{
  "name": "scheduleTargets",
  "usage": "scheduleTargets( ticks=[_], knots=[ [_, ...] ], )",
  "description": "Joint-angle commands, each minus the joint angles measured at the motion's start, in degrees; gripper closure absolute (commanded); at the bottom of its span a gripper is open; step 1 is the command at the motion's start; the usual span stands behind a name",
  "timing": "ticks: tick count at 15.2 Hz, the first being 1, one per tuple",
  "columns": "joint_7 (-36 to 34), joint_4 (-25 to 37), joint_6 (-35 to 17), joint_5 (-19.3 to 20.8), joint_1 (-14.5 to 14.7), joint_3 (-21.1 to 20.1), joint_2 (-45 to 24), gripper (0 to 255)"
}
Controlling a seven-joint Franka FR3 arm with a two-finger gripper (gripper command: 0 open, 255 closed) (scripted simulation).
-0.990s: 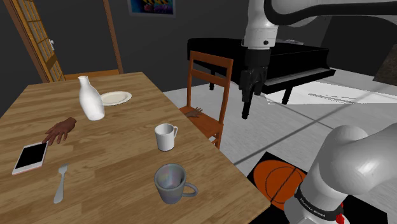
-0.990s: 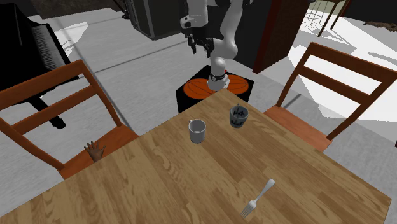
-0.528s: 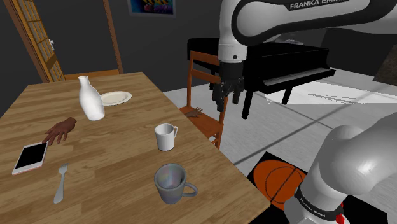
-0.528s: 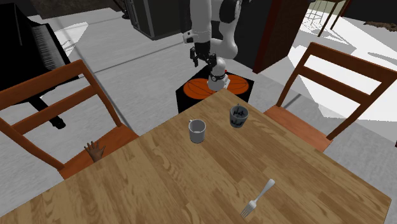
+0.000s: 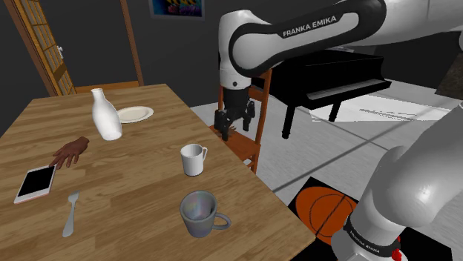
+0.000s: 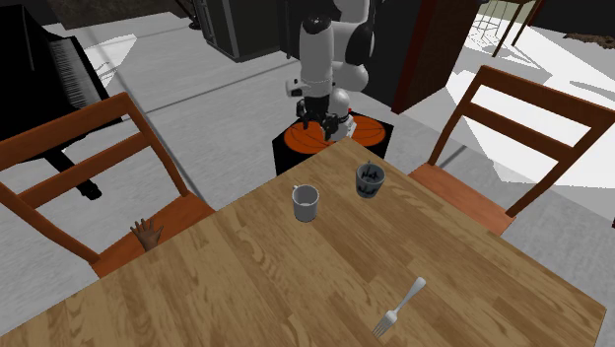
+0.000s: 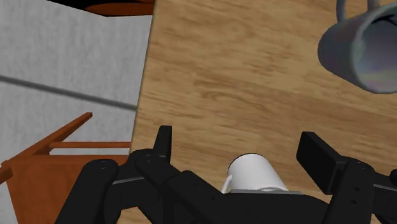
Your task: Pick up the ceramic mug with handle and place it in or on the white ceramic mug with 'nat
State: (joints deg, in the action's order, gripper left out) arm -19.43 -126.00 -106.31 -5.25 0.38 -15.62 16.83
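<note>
White cylindrical mug (image 5: 193,159), glossy grey rounded mug (image 5: 200,213), on grained wooden table (image 5: 133,185)

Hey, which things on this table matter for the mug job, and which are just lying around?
Job: white mug, grey mug, open gripper.
Lying about: white vase, plate, phone, fork, brown hand.

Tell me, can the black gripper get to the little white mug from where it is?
Probably yes. The gripper hangs open in the air, higher than the white mug, which stands by itself on the table. Nothing lies between them, and the grey mug sits well aside.
</note>
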Motion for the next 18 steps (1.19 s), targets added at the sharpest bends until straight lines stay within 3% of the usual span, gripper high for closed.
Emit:
scheduleTargets(
  ticks=[1, 9, 16, 18],
  knots=[
    [-2.98, 2.38, -2.46, 1.14, 0.05, -1.64, -4.66, 0],
    [-14.2, 15.42, -7.11, 9.03, 1.57, -4.97, -22.99, 0],
    [-22.24, 31.88, -6.36, 16.6, 6.01, -4.13, -39.92, 0],
    [-22.37, 30.93, -7.72, 16.79, 6.06, -3.92, -40.34, 0]
  ],
)
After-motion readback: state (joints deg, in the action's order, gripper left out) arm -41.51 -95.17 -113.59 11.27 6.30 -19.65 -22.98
